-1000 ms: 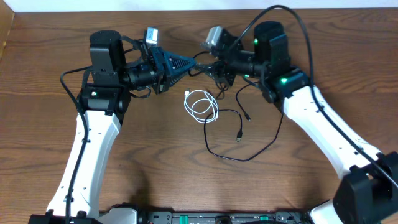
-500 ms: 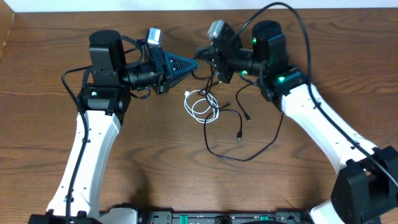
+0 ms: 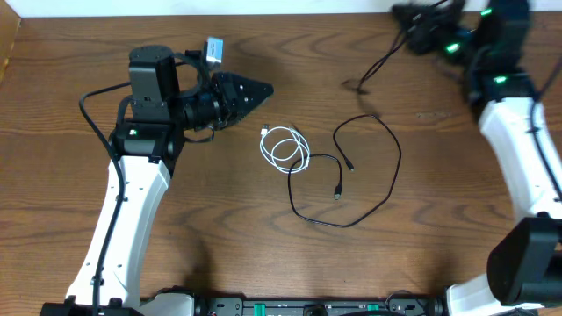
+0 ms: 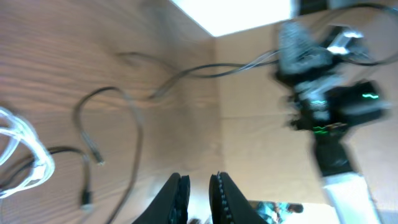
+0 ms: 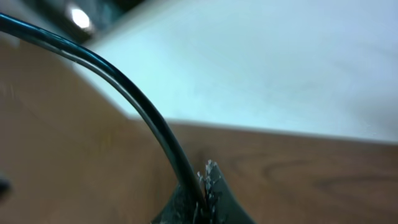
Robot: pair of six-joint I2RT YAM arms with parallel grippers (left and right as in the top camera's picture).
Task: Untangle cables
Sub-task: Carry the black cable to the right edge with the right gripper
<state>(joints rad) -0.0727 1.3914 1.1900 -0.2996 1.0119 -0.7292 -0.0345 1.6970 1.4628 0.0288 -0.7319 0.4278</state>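
Observation:
A white cable lies coiled mid-table; the left wrist view shows it at the left edge. Beside it a black cable lies in a wide loose loop, its plug ends near the coil. Another black cable hangs in the air from my right gripper at the far right corner. That gripper is shut on it, the cord leaving the jaws up and to the left. My left gripper hovers left of the coil; its jaws stand slightly apart and hold nothing.
The table's far edge and a white wall lie just behind the right gripper. The right arm shows blurred in the left wrist view. A cardboard edge sits at the far left.
My right gripper shut on a black cable and swung away to the far right corner, drawing it out from between the grippers. The left jaws have parted slightly and the left gripper stayed about where it was.

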